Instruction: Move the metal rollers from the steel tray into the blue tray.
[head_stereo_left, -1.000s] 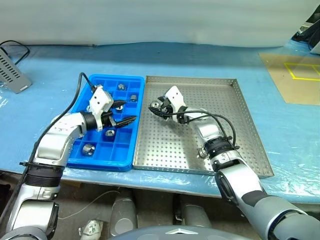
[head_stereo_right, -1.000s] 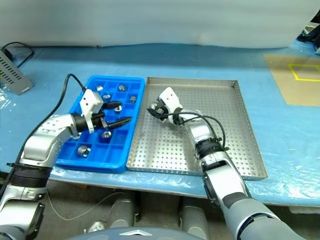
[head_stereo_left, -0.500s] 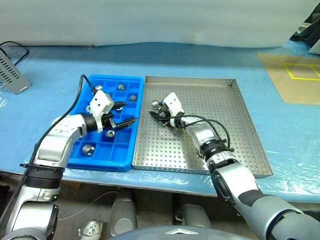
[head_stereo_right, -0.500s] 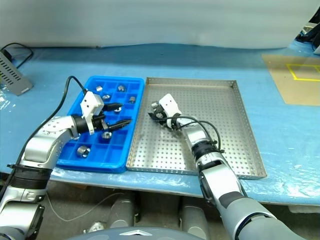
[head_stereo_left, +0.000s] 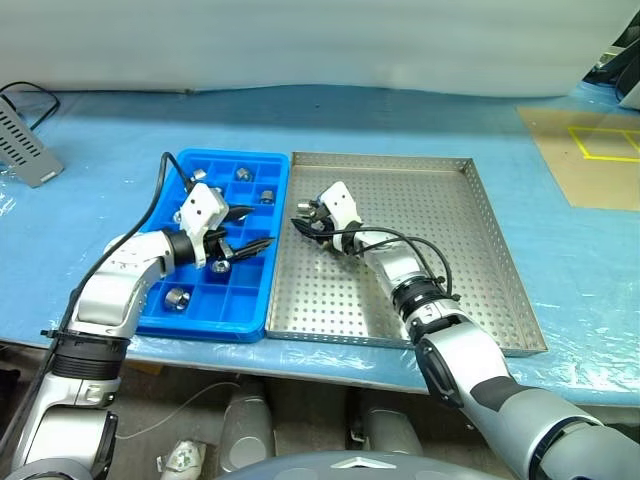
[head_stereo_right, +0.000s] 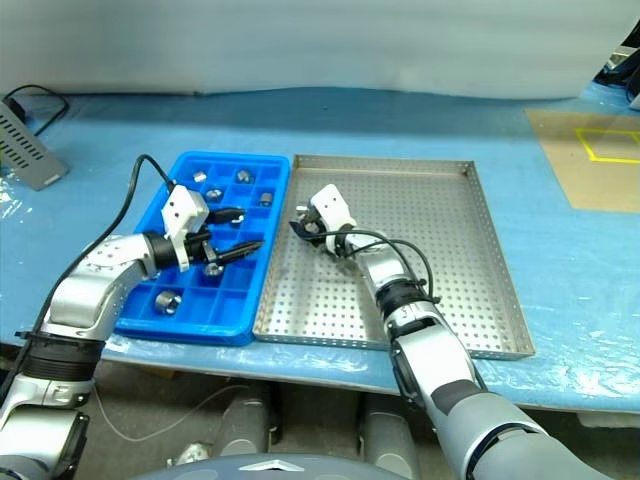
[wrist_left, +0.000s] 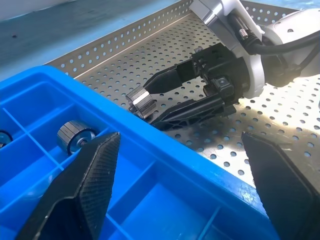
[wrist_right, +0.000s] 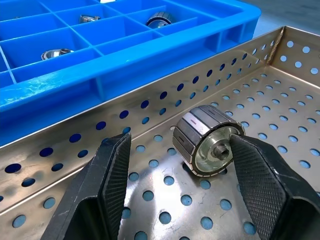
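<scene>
Near the steel tray's (head_stereo_left: 480, 250) left rim, the right tool (wrist_right: 175, 200) is spread around a roller (wrist_right: 207, 141); the left tool (head_stereo_left: 240, 230) hangs spread over the blue tray (head_stereo_left: 175, 320).

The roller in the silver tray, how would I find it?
Look at the steel tray, along its side next to the blue tray. The metal roller lies there between the right gripper's open fingers, the one roller not sitting in a blue compartment.
</scene>
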